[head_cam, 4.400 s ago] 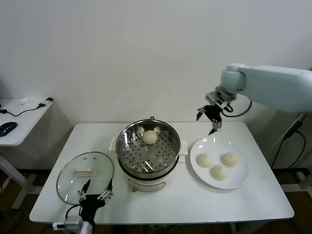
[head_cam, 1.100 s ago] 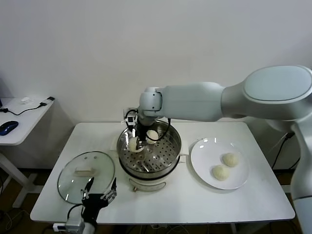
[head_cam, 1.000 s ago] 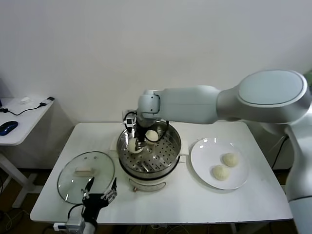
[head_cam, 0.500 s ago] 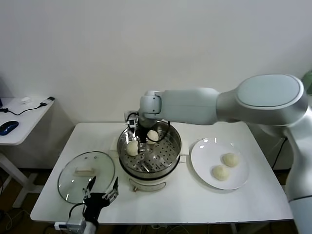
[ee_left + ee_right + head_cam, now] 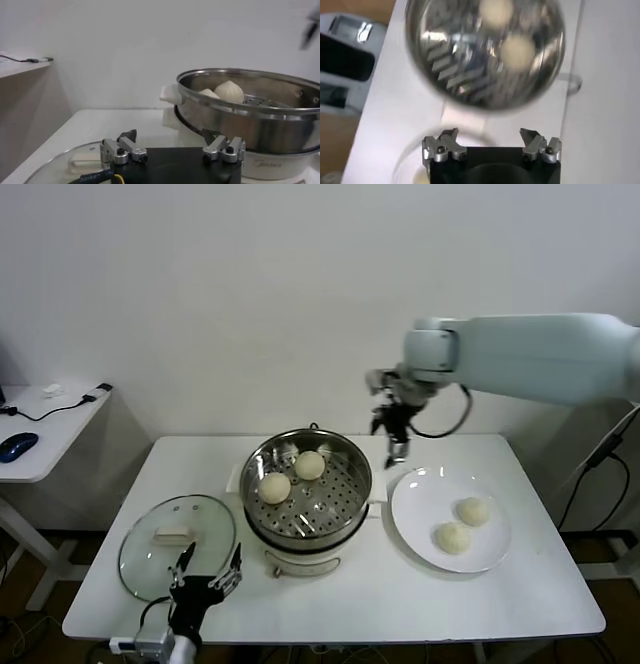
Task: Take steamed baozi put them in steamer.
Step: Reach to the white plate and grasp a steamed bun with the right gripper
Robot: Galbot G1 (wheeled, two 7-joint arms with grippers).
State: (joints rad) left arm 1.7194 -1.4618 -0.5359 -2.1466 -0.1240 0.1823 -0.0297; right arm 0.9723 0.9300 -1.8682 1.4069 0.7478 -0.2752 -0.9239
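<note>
The steel steamer (image 5: 355,474) stands mid-table on its cream base and holds two baozi (image 5: 275,487) (image 5: 309,465) on the perforated tray. Two more baozi (image 5: 473,510) (image 5: 452,536) lie on the white plate (image 5: 415,494) to its right. My right gripper (image 5: 392,436) is open and empty, raised in the air between the steamer's far right rim and the plate. In the right wrist view the steamer (image 5: 427,55) with both buns (image 5: 517,51) (image 5: 495,10) lies below. My left gripper (image 5: 205,584) is open, parked at the front table edge by the lid; in its wrist view the steamer (image 5: 280,132) stands close by.
A round glass lid (image 5: 150,549) with a cream handle lies at the front left of the white table (image 5: 520,604). A side desk with a mouse (image 5: 15,446) stands far left. The wall is close behind.
My right gripper let go of a baozi on the steamer tray's left side, then rose out and swung right towards the plate. The steamer now holds two buns; the plate two.
</note>
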